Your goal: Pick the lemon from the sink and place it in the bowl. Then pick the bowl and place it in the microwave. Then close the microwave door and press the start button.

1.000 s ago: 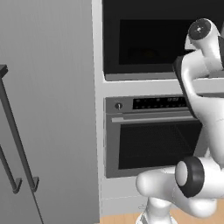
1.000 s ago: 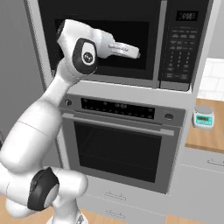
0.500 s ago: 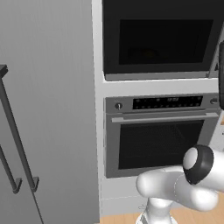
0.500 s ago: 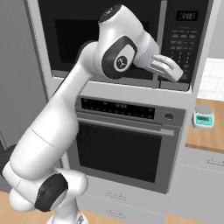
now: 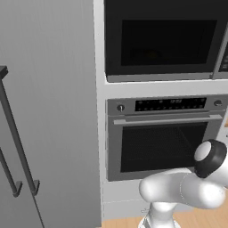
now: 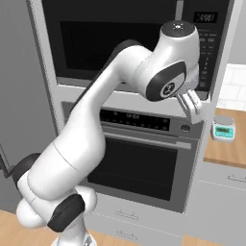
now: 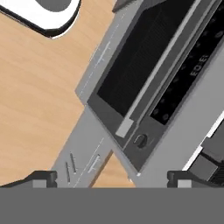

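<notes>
Black microwave door [image 5: 167,42] shut, flush with microwave [image 6: 129,43] front above oven [image 6: 139,161]. Gripper [image 6: 194,106] hangs just below button panel [image 6: 207,45], pointing down, jaws released wide, nothing held. Hand view: oven knob [image 7: 140,140], wood floor [image 7: 35,87].

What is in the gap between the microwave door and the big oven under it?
In the left base view, a plain pale strip of cabinet separates the microwave door from the oven.

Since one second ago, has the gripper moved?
Yes. In the right base view the open gripper has swung right across the microwave door and dropped below the button panel, above the oven knob.
</notes>
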{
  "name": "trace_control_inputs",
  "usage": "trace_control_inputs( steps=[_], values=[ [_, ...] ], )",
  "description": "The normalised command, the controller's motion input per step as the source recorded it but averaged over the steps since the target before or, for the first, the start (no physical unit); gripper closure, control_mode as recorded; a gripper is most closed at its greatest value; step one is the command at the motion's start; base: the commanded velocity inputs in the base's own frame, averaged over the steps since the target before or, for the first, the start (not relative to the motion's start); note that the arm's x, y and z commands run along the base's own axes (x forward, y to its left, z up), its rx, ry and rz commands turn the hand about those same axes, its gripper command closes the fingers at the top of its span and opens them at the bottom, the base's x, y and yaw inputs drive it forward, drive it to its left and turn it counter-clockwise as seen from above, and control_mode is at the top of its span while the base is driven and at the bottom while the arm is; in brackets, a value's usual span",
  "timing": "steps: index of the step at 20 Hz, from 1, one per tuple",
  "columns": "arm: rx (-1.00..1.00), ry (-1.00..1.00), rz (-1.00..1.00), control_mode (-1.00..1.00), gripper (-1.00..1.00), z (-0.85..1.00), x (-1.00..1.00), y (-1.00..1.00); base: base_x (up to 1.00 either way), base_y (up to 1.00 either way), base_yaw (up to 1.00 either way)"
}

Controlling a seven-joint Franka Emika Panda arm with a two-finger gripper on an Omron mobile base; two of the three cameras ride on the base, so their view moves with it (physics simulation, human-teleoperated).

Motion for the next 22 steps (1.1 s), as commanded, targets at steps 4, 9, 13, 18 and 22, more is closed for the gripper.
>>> trace_control_inputs(
  steps=[4,9,13,18,22],
  values=[
    [0.47,-0.33,-0.14,-1.0,-1.0,-0.19,0.0,0.26,0.0,0.0,0.0],
    [0.39,-0.21,-0.13,-1.0,-1.0,-0.34,0.08,0.1,0.0,0.0,0.0],
    [0.28,-0.17,-0.12,-1.0,-1.0,-0.27,0.06,0.28,0.0,0.0,0.0],
    [0.13,-0.12,-0.02,-1.0,-1.0,-0.03,0.19,0.4,0.0,0.0,0.0],
    [0.07,-0.03,0.0,-1.0,-1.0,-0.06,0.38,0.18,0.0,0.0,0.0]
  ],
)
